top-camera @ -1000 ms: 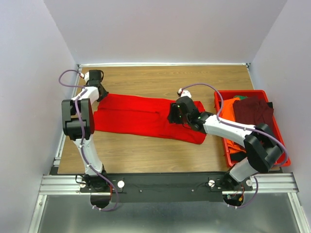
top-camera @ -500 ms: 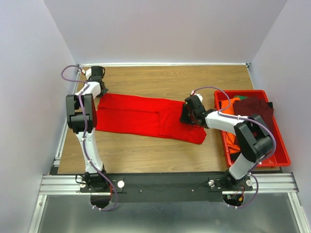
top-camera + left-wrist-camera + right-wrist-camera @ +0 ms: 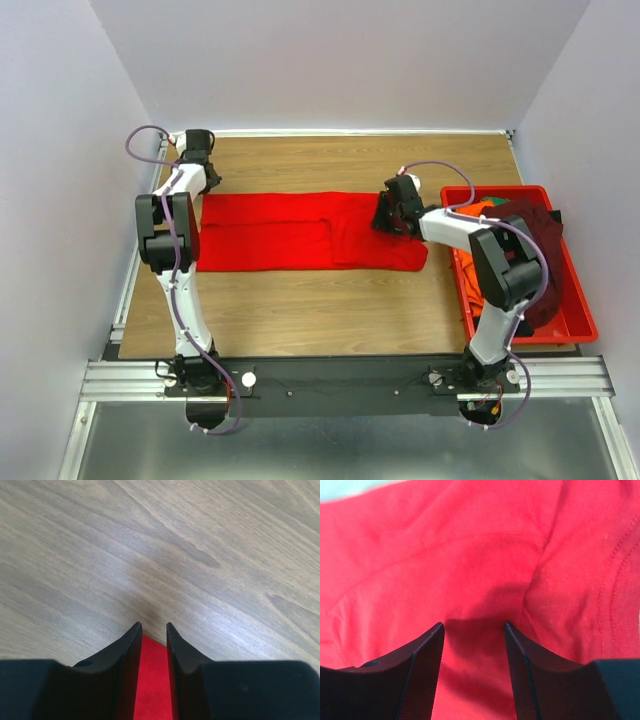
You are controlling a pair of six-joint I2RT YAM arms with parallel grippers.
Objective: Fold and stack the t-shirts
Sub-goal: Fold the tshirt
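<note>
A bright red t-shirt [image 3: 290, 230] lies flat as a long band across the middle of the table, with a folded layer on its left half. My left gripper [image 3: 204, 183] is at its far left corner. In the left wrist view the left gripper [image 3: 154, 625] has its jaws slightly parted, and the corner of the red t-shirt [image 3: 150, 680] lies in the gap. My right gripper [image 3: 386, 218] rests on the shirt's right end. The right gripper [image 3: 472, 624] is partly open, with rumpled red t-shirt [image 3: 445, 555] under and between its fingers. An orange t-shirt [image 3: 478, 210] and a dark maroon t-shirt [image 3: 535, 240] lie in the bin.
A rigid red plastic bin [image 3: 578, 322] stands at the table's right edge, partly overlapped by the right arm. Bare wooden table [image 3: 330, 160] runs behind the shirt and in front of it. White walls close off the left, back and right sides.
The red shirt swung from slanted to lying straight across. My right gripper moved away and to the right with its end. The left gripper shifted toward the far left corner and its jaws parted a little.
</note>
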